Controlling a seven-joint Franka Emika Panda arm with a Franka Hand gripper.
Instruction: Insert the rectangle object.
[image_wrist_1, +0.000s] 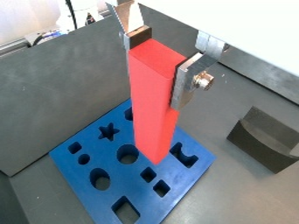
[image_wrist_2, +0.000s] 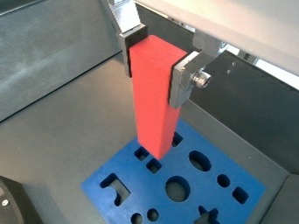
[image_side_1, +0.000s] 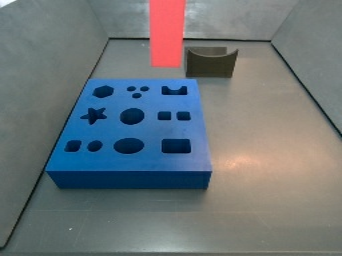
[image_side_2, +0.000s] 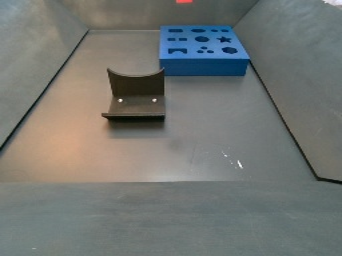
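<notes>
My gripper (image_wrist_1: 162, 66) is shut on the upper end of the rectangle object (image_wrist_1: 152, 114), a long salmon-red bar that hangs upright. Both wrist views show the grip (image_wrist_2: 158, 63), with a silver finger (image_wrist_2: 184, 80) on each side of the bar (image_wrist_2: 155, 105). The bar's lower end hangs in the air over the blue block (image_wrist_1: 176, 179), which has several shaped cut-outs. In a side view the bar (image_side_1: 166, 30) hangs above the far edge of the block (image_side_1: 131, 135), and the gripper is out of that frame. The block also shows in a side view (image_side_2: 203, 50).
The dark fixture (image_side_2: 134, 95) stands on the grey floor apart from the blue block; it also shows in a side view (image_side_1: 211, 60) and in a wrist view (image_wrist_1: 267, 138). Grey walls (image_side_1: 54, 60) enclose the floor on all sides.
</notes>
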